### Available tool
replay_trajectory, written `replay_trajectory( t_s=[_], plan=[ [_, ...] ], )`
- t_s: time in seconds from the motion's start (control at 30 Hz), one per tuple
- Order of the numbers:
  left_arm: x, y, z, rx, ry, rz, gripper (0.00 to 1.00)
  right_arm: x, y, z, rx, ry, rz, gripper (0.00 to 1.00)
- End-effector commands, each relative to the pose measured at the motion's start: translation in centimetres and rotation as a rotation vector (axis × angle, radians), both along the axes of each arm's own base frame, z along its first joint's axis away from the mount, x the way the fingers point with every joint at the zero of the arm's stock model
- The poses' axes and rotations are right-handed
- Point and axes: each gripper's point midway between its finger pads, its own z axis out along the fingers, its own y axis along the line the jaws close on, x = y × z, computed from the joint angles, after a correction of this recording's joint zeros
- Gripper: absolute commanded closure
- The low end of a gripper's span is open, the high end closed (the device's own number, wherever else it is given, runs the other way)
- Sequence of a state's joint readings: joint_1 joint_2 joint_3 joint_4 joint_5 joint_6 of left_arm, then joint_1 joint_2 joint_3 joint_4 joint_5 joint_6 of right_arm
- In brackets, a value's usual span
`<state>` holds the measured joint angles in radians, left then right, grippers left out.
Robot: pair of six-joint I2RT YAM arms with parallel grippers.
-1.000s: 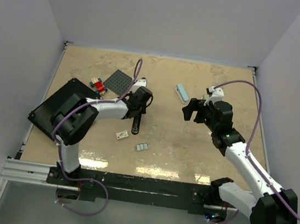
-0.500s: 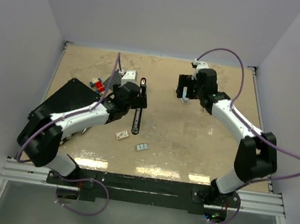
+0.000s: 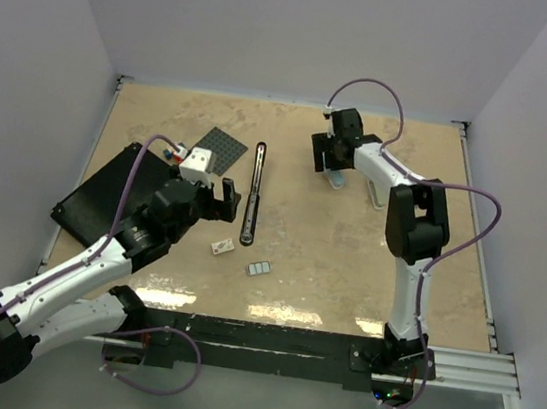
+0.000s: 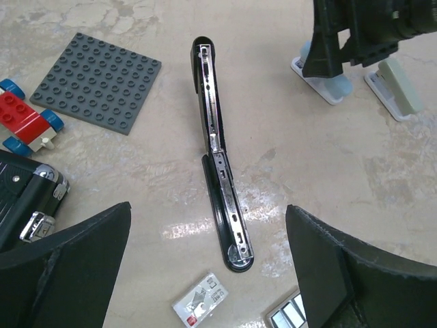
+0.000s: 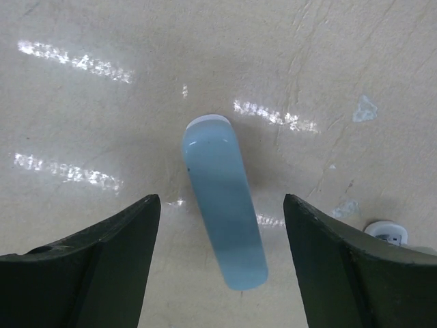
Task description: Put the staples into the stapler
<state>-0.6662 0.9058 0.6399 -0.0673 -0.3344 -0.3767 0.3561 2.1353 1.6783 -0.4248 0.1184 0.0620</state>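
The black stapler (image 3: 255, 194) (image 4: 218, 157) lies opened out flat on the table, its metal channel facing up. The staples (image 3: 259, 268) (image 4: 292, 314), a small pale ribbed block, lie near its near end, beside a little white box (image 3: 222, 247) (image 4: 200, 304). My left gripper (image 3: 216, 197) (image 4: 208, 212) hovers open to the left of the stapler, touching nothing. My right gripper (image 3: 332, 162) (image 5: 222, 198) is at the far side of the table, its jaws open on either side of a light blue oblong piece (image 5: 225, 212) (image 4: 328, 85), with a gap on each side.
A grey studded plate (image 3: 218, 147) (image 4: 95, 85) and a red and blue toy car (image 3: 174, 154) (image 4: 24, 119) lie left of the stapler. A black case (image 3: 104, 192) (image 4: 27, 198) sits at the left edge. A pale grey-green piece (image 4: 395, 92) lies next to the blue one.
My left gripper opened, let go of the stapler and drew back toward the near left. My right arm swung to the far side over the blue piece, its jaws narrowing a little.
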Motion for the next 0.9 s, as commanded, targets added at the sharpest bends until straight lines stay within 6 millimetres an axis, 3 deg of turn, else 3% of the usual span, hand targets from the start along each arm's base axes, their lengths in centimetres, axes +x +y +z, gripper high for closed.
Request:
replay_trajectory(
  t_s=[0.0,0.13,0.6,0.7,0.83,0.87],
  plan=[
    [-0.7,-0.5,0.5,0.017,-0.042,-0.077,0.0,1.6,-0.1,1.0,-0.047,-0.03,0.021,0.28],
    [-1.0,-1.1,0.3,0.022,-0.038,-0.122,0.0,1.9,0.1,1.3,-0.059,-0.039,0.025,0.4],
    [-1.5,-3.6,-0.4,0.021,-0.01,-0.259,0.0,2.3,0.6,2.4,-0.076,-0.07,0.081,0.49],
    [-1.7,-3.9,-0.6,0.023,-0.005,-0.281,0.0,2.4,0.8,2.4,-0.076,-0.072,0.093,0.61],
    [-2.1,-4.5,-0.5,0.019,-0.028,-0.334,0.0,1.8,1.2,3.4,-0.076,-0.081,0.122,0.91],
    [-2.2,-4.7,-0.4,0.02,-0.036,-0.346,0.0,1.5,1.8,3.8,-0.069,-0.086,0.153,0.94]
  ],
)
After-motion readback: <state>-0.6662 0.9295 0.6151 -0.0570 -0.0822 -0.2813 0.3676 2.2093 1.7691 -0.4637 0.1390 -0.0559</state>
